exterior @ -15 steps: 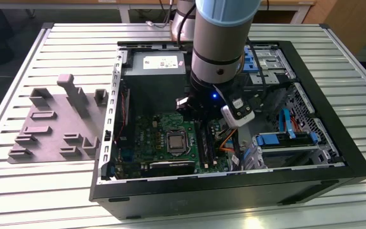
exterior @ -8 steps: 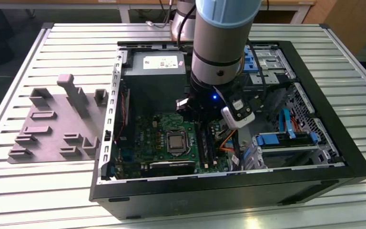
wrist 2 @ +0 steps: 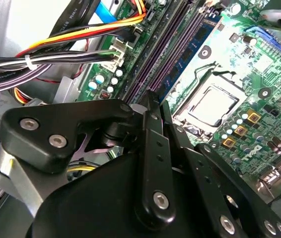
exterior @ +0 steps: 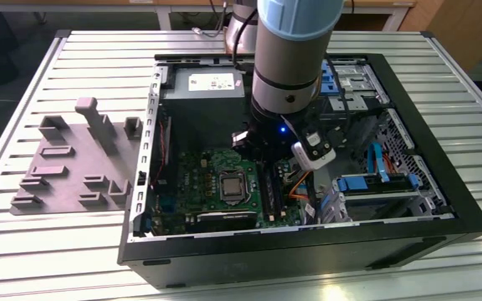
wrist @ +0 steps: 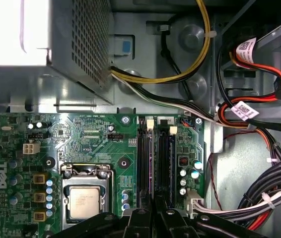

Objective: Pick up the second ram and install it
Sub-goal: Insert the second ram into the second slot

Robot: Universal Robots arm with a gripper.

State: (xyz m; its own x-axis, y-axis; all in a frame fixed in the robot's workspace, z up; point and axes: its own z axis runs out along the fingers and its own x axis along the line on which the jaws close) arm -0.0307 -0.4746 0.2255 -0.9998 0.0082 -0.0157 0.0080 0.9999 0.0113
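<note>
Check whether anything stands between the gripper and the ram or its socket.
Nothing visible does. The gripper hangs right over the sockets on the green board, beside a dark blue ram standing there; cable bundles lie aside.

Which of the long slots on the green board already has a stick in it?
The one nearest the processor socket: a dark blue memory stick stands in it, in the second wrist view; the neighbouring slots are bare.

The second ram (wrist: 163, 166), dark and thin, apparently stands upright in its motherboard socket
</note>
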